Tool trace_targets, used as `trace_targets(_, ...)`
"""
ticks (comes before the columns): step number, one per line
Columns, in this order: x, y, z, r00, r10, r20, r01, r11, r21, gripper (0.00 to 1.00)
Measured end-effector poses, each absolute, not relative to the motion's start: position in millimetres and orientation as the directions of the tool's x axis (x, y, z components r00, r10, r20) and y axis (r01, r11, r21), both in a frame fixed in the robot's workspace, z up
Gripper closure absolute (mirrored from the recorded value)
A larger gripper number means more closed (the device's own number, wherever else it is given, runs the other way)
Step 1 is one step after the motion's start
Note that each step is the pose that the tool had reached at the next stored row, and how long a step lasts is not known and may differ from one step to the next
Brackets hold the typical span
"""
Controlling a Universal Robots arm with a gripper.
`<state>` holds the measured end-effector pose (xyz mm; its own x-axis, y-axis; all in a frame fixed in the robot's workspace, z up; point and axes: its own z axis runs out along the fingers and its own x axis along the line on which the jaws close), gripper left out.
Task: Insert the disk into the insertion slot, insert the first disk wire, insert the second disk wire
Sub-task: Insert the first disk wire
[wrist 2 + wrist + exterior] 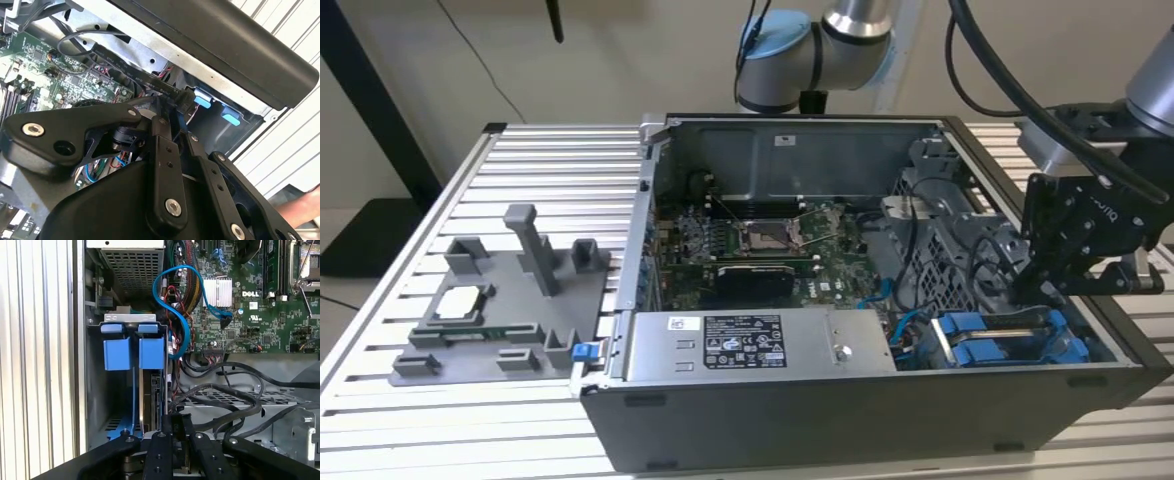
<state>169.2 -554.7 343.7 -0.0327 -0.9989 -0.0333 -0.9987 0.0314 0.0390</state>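
Gripper (171, 106) links loom closest in both wrist views, jaws pinched together, apparently on a black wire connector (185, 97). Just beyond, the disk (151, 354) already sits in the insertion slot (95, 390), so the wiring looks unfinished. Farther off lies the motherboard (250, 315).

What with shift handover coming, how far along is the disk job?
Done: the disk looks seated in the insertion slot. In hand: the gripper is shut on a black cable connector near that slot. Left: the wire insertions; whether one is already plugged in, I cannot tell.
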Motion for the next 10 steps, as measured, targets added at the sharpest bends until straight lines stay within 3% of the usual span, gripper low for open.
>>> trace_targets(10,168.9,-555.0,340.7,-0.033,-0.999,-0.033,-0.999,0.031,0.039,1.00)
